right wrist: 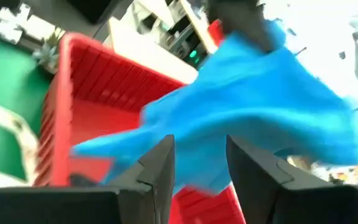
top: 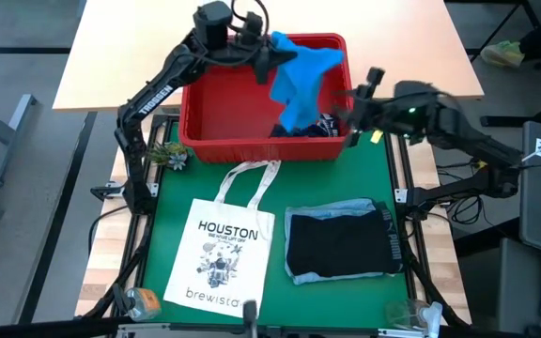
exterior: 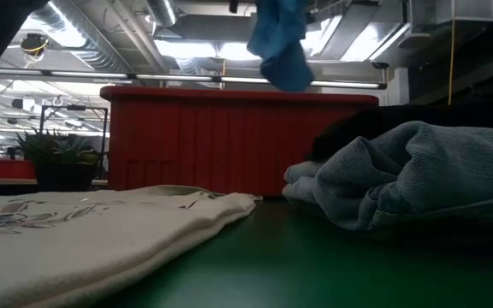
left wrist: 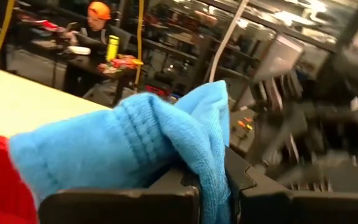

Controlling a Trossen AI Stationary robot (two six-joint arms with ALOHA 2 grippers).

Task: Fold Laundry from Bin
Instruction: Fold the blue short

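Bright blue garment [top: 301, 80] (dangling) over red bin [top: 216, 117]

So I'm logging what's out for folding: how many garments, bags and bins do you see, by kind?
Garments: 4: bright blue one held up, dark one in bin, folded dark one and folded blue denim one on mat
Tote bag: 1
Red bin: 1
Total: 6
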